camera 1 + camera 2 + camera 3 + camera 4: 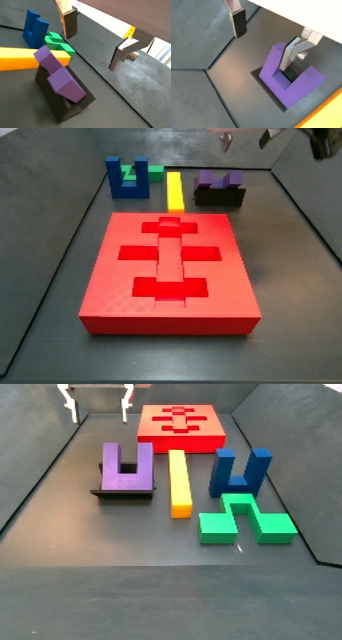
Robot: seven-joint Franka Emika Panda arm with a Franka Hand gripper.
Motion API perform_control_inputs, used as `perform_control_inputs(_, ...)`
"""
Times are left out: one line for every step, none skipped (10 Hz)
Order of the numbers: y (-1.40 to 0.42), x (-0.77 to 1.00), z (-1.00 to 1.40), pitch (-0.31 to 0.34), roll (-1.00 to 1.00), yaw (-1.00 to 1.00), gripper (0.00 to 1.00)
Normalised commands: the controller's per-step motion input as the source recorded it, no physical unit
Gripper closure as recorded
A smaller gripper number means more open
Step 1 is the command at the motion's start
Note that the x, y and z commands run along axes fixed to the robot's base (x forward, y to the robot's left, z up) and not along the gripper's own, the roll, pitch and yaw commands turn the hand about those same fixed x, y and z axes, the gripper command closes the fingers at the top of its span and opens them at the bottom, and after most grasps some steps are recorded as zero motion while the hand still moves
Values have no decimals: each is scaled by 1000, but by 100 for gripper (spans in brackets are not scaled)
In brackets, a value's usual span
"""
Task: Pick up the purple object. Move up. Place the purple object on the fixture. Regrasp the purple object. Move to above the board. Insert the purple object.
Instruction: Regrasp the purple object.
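The fixture (pixel 123 490) stands on the dark floor (pixel 107 544) and carries the purple object (pixel 127 466), which rests on it with both prongs pointing up and the notch open at the top; in a wrist view the same piece (pixel 288 77) lies tilted against the fixture's sloped face. The tool (pixel 96 401) hangs above and behind the fixture, clear of the purple object, with its two fingers spread wide and nothing between them. In both wrist views the fingers (pixel 69 24) show as flat silver plates with dark pads, well apart. In a side view the tool (pixel 245 138) sits at the upper edge of the picture, above the fixture (pixel 221 195). The yellow bar (pixel 178 481) lies just beside the fixture, the blue block (pixel 239 472) stands upright beyond it, and the green block (pixel 243 519) lies flat near the blue block. The board (pixel 170 273) rests on the floor, apart from the other pieces, with its cross-shaped recesses empty.
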Motion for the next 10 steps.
perform_control_inputs(-357,483,-211,411,771,0,0)
perform_control_inputs(-360,426,-240,394,806,0,0)
perform_control_inputs(-291,317,-237,377,691,0,0)
perform_control_inputs(-71,351,-80,300,383,0,0)
perform_control_inputs(0,520,-149,297,209,3,0)
perform_control_inputs(3,529,-314,149,0,0,0)
perform_control_inputs(117,500,-451,0,-100,11,0)
perform_control_inputs(63,466,-320,0,-129,37,0)
perform_control_inputs(40,469,-237,0,-43,126,0)
perform_control_inputs(0,351,-323,-6,0,134,0)
